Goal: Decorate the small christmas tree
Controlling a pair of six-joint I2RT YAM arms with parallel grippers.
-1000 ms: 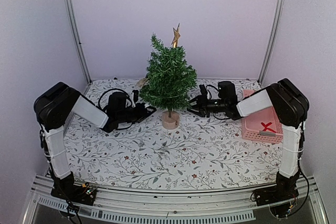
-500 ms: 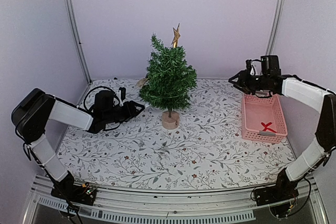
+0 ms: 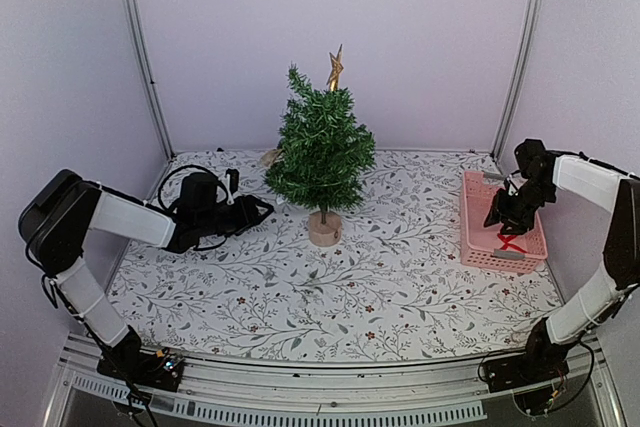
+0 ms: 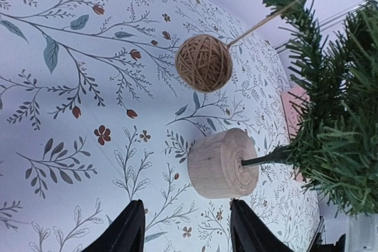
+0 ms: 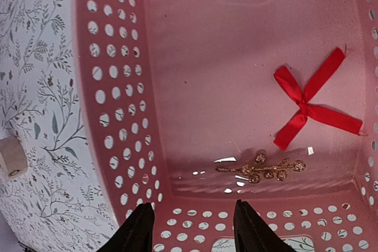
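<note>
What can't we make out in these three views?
Top view: the gold beaded sprig inside the pink perforated plastic basket is too small to make out.
Top view: the tan twine ball is mostly hidden behind the dark-green small christmas tree.
Left wrist view: the tree's top is cut off by the frame edge.
Top view: the right gripper jaws are too small to judge.

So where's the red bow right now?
The bow lies in the pink basket at the right of the table, beside a gold sprig, in the right wrist view.
</note>
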